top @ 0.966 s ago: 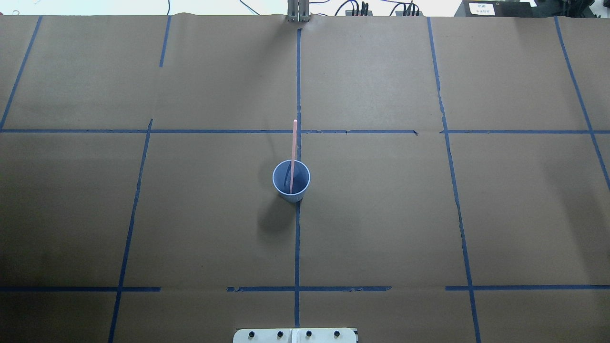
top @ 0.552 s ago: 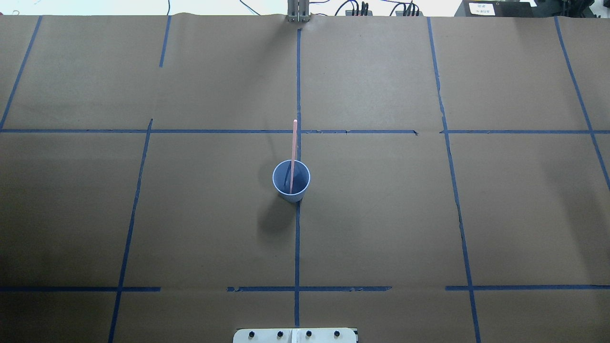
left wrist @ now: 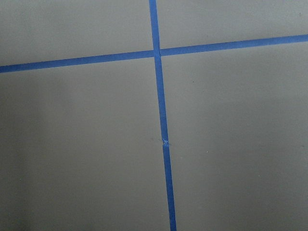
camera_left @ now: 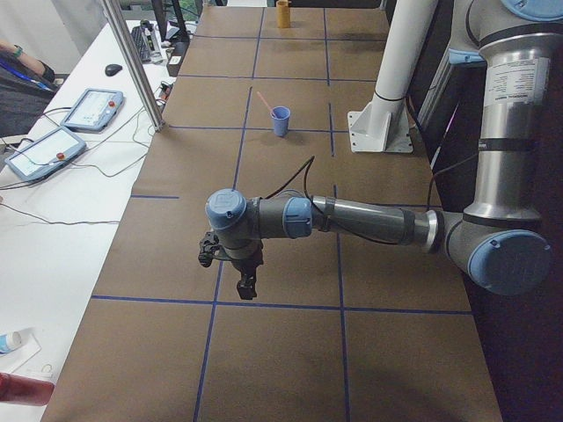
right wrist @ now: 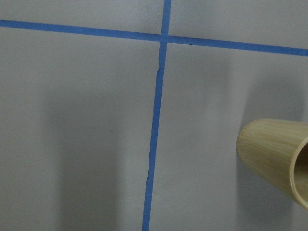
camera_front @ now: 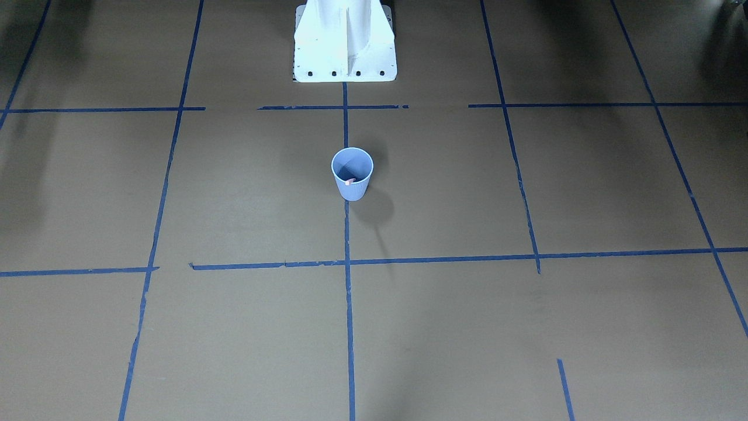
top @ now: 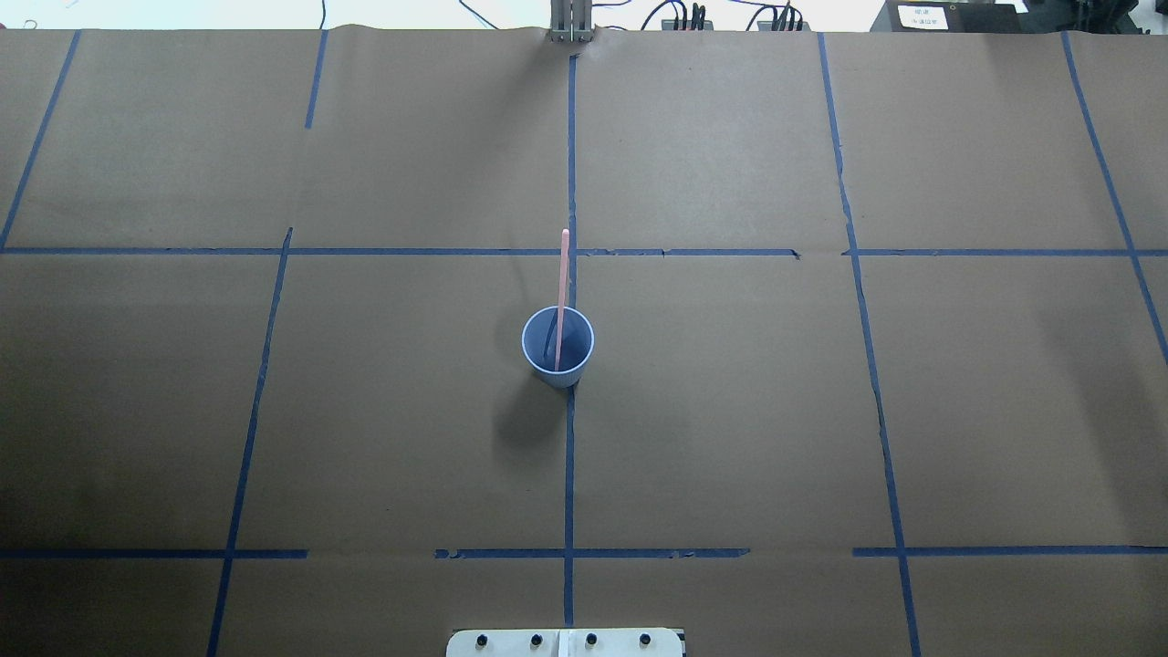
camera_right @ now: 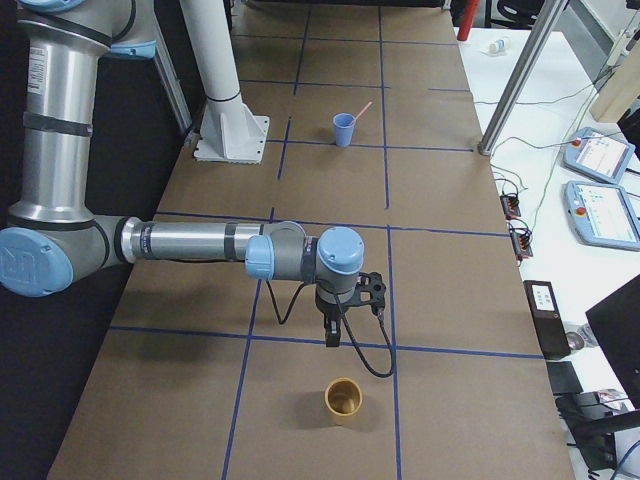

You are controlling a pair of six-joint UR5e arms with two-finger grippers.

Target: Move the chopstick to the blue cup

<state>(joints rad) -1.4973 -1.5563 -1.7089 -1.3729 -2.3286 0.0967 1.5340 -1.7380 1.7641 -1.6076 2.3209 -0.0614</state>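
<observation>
My left arm (camera_left: 369,220) lies stretched out low over the table (top: 821,411), wrist bent so the left gripper (camera_left: 247,286) points straight down. My right arm (camera_right: 190,242) mirrors it, with the right gripper (camera_right: 332,335) also pointing down. I cannot tell whether either gripper's fingers are spread or pressed together. A bamboo cup (camera_right: 344,399) stands near the right gripper. The blue cup (top: 557,347) stands between the two grippers and well apart from both, with the chopstick (top: 563,274) leaning inside it.

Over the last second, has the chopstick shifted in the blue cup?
No. In the overhead view the chopstick still has its top end at the horizontal tape line, and the blue cup stays on the centre tape line.
</observation>
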